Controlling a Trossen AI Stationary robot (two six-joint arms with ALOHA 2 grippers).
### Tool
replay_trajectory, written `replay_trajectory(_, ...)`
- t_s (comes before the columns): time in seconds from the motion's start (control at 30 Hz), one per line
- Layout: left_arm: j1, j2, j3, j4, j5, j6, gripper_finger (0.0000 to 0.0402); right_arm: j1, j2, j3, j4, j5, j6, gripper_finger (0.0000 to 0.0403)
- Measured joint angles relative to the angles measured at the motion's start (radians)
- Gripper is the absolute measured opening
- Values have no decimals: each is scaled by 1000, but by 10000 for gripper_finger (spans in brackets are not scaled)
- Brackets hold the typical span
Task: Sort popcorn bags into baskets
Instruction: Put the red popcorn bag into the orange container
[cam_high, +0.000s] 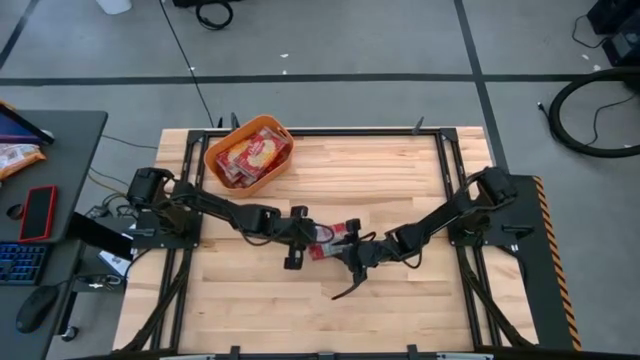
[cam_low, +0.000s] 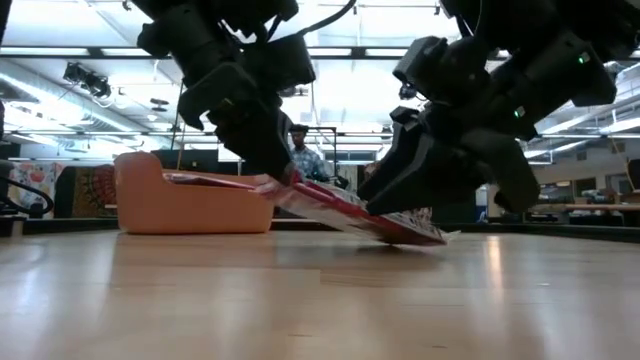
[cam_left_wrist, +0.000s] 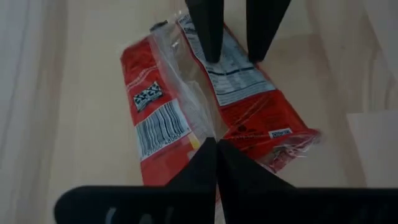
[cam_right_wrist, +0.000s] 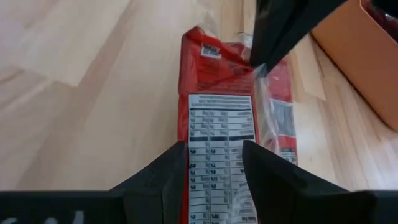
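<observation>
Nearly sorted: one popcorn bag (cam_high: 328, 240) outside the basket (cam_high: 215, 160), others inside.
Left gripper (cam_high: 297, 240) pinches its seam; right gripper (cam_high: 350, 258) jaws spread astride it.

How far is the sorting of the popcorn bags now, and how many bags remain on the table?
Done: several popcorn bags lie in the orange basket. In hand: the left gripper is shut on the last bag at mid-table, one end lifted; the right gripper is open around its other end. Left: only this bag, no others lie on the table.
</observation>
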Motion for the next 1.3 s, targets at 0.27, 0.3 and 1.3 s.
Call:
replay_trajectory(0.27,20,0,0,9,31,-49,6,59,15,4,103,102,-118,163)
replay_trajectory(0.3,21,0,0,11,31,-59,6,74,16,6,104,141,-146,163)
replay_trajectory(1.3,15,0,2,84,209,-53,14,157,163,92,110,522,-260,122)
